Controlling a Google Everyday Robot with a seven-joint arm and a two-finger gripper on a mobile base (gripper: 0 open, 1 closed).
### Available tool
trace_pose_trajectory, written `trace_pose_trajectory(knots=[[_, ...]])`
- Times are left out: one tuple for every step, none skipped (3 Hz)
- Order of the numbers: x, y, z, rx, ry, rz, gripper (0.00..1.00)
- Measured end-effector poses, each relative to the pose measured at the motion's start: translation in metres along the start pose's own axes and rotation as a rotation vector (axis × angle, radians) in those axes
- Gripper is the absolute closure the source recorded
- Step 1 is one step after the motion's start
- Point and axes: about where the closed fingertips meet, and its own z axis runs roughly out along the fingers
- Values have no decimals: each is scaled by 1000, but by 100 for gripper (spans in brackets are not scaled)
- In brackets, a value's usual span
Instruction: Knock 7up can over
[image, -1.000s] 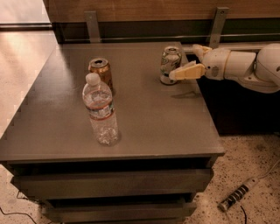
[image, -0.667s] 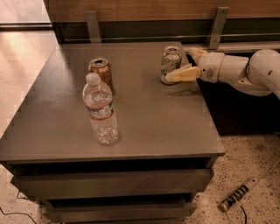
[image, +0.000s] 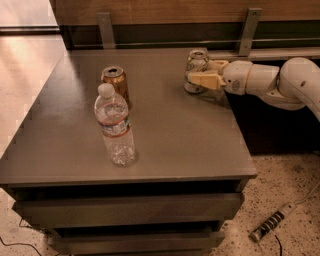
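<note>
At the far right of the table (image: 175, 145), near its back edge, you have the 7up can (image: 196, 61) standing upright, or close to it; a slight lean can't be ruled out. The gripper (image: 204, 79) sits against the can's lower right side, with the arm (image: 270, 82) reaching in from the right, level with the tabletop. I cannot tell whether the gripper is released or clamped on the can, because its near side covers the contact.

Other items: a copper can (image: 115, 82) and a water bottle (image: 116, 127), both upright on the left half and well apart from the 7up can.

Status: the can is not yet knocked over.

Risks, as judged from this layout:
- Contact looks low on the can. If you push there, the can will probably slide across the top rather than tip. Aim nearer the rim.
- The can is close to the right edge. If it falls rightward or rolls once it is down, it could drop to the floor beside the power strip (image: 270, 227).
- If the gripper clamps on the can, a sweep would carry the can along instead of toppling it.
- A hard sweep leftward could send the can rolling towards the copper can and the bottle. The bottle is tall and looks easy to upset.
</note>
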Motion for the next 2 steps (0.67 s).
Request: trace_pose_trajectory(knots=[[0,1,2,-4,0,0,78],[0,3,5,-9,-1,0,99]])
